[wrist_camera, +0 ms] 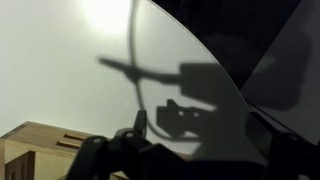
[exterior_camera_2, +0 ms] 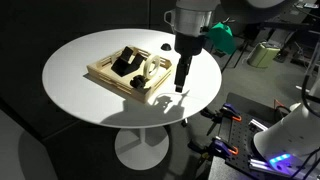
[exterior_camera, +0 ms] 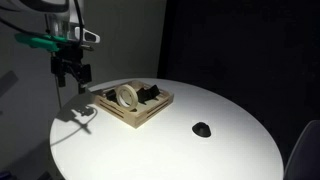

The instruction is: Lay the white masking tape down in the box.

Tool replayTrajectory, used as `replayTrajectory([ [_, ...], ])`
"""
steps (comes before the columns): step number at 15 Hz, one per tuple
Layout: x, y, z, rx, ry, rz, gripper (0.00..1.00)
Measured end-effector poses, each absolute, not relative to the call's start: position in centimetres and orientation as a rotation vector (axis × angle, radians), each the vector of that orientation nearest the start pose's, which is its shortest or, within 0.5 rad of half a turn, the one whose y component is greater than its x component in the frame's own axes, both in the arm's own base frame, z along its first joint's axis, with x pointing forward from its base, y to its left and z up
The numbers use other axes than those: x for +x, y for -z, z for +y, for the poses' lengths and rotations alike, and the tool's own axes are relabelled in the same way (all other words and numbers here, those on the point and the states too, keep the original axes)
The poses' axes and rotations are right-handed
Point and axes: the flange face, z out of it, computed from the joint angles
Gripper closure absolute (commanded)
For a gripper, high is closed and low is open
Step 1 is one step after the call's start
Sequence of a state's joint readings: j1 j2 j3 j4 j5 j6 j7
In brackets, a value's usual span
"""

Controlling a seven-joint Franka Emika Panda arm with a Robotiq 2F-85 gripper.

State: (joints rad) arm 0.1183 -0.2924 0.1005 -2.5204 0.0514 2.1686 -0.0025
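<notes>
Round white table [exterior_camera: 230, 150] — small dark lump [exterior_camera: 202, 129] resting on it.

— How does the arm [exterior_camera_2: 192, 18] stand?
— Bent over, wrist upright, the gripper [exterior_camera: 72, 72] pointing straight down in mid-air.
— And its jaws?
— Parted wide in the wrist view, fingers [wrist_camera: 92, 155] at the lower corners, holding nothing.

Table [exterior_camera: 230, 150] open around box [exterior_camera: 150, 114], save dark lump [exterior_camera: 202, 129]; black objects [exterior_camera: 150, 94] crowd box interior beside tape [exterior_camera: 127, 97].

light tan wood box [exterior_camera: 138, 108]; smooth matt white table [exterior_camera: 200, 160].
</notes>
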Motion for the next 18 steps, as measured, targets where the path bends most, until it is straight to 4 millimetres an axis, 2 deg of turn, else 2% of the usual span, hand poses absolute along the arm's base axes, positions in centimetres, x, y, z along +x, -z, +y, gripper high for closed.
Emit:
replayTrajectory([
  [18, 42.0, -37.65, 8.61, -3.12, -0.085, -0.261, 0.0],
])
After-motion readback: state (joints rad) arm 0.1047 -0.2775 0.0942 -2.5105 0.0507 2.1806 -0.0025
